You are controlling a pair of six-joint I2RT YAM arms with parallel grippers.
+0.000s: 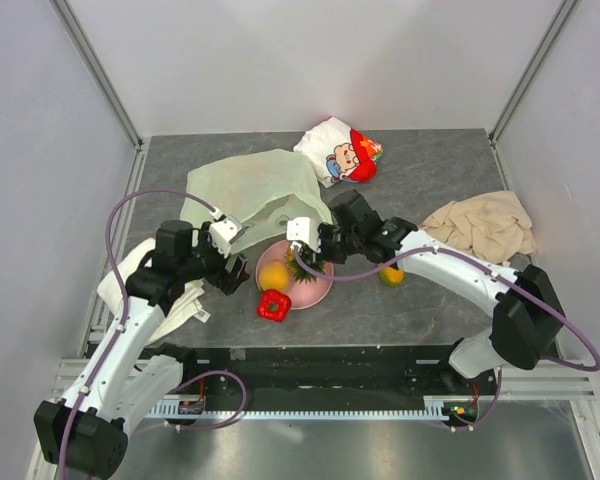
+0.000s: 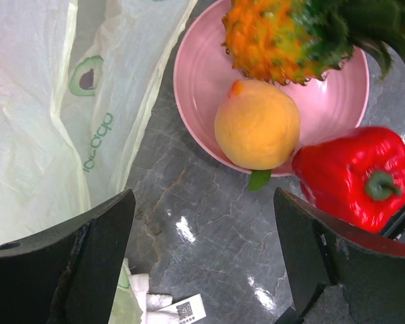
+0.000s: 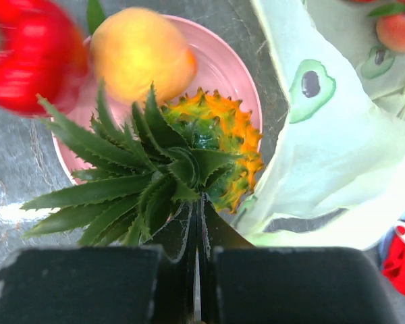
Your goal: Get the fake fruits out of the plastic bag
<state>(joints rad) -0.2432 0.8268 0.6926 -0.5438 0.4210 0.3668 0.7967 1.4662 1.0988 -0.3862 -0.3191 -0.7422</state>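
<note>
Lying on the grey table [image 1: 430,180], the plastic bag [image 1: 255,195] was the biggest thing. It was thin and pale green, spread out and crumpled at the back left. The right wrist view showed a pinkish fruit [image 3: 399,30] still inside it, seen through the thin film. The bag's near edge came right up to the pink plate [image 1: 320,290].

A beige cloth [image 1: 480,225] sat bunched up at the far right, well apart from the bag. A white cloth [image 1: 130,275] lay under the left arm. A white and red cartoon pouch [image 1: 340,150] lay at the back, just beside the bag.

The pink plate sat in the middle, between the two arms. On it lay the pineapple [image 3: 216,142] on its side and a round peach [image 2: 256,125], touching each other. The right gripper [image 3: 197,270] was closed and empty just above the green leaves of the pineapple's top. Its arm reached over the plate and hid part of it from above.

The red pepper [image 2: 354,172] sat on the table, right against the plate's near edge. The left gripper [image 2: 202,256] hung over bare table just beside the plate, its jaws wide open and holding nothing. The mango [image 1: 392,275] lay on the table to the right, half hidden under the right arm.
</note>
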